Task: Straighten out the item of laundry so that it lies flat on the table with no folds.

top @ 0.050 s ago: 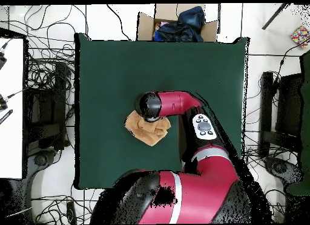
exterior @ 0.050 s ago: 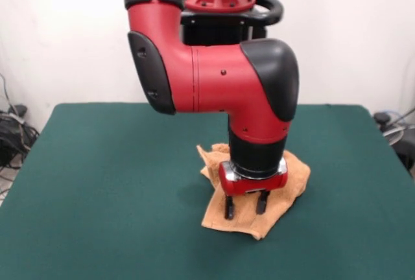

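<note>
While the gripper (exterior @ 0.050 s ago: 246, 207) hangs with fingers apart over the crumpled towel (exterior @ 0.050 s ago: 290, 181) mid-table (exterior @ 0.050 s ago: 104, 170), best pinch one outer corner only, then drag outward, low and slow.

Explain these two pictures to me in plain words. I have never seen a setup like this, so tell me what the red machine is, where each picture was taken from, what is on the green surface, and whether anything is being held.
The red and black machine is a robot arm with a gripper, a small two-fingered claw, at its end. One picture is taken from across the table and faces the robot. The other looks straight down from above, where the same arm reaches in from the bottom.

The green surface is a table. On it lies one thing: a small orange-tan towel, rumpled and folded over itself instead of lying flat. From above it shows as a crumpled patch partly under the arm.

The gripper points straight down over the towel, its two dark fingers apart and their tips right at the cloth. Nothing looks lifted, and they have not pinched any fabric yet.
</note>
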